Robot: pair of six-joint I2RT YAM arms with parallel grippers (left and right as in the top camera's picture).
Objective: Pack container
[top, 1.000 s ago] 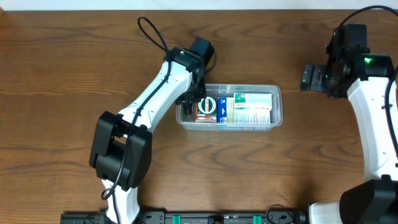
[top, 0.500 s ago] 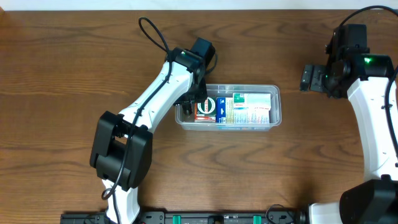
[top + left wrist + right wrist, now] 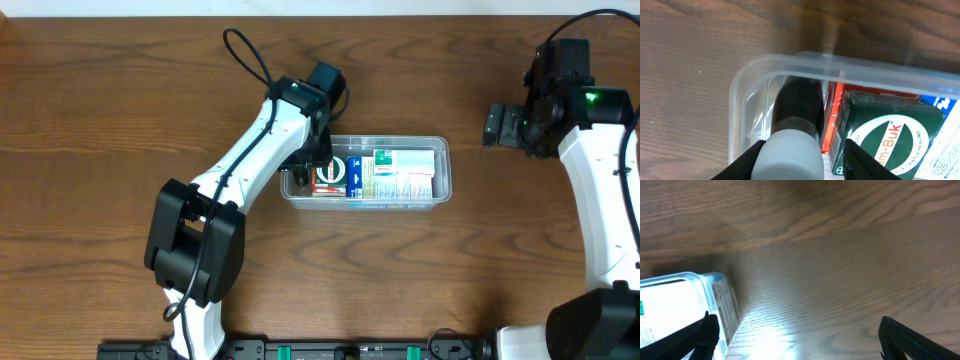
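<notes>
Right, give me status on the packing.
Left gripper open, straddling dark white-capped bottle inside clear rectangular plastic container. Right gripper open, empty, over brown wooden table. Red box, green box alongside bottle; nothing blocking.

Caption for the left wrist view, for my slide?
Left gripper open around a white-capped dark bottle in the container, beside a red box.

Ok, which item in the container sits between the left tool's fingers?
The dark bottle with a white cap, at the container's left end; the boxes lie beside it.

Bottom edge clips the white-capped bottle point(image 3: 794, 131) up close; overhead, the left arm point(image 3: 260, 150) covers the left end of the container point(image 3: 447, 172).
</notes>
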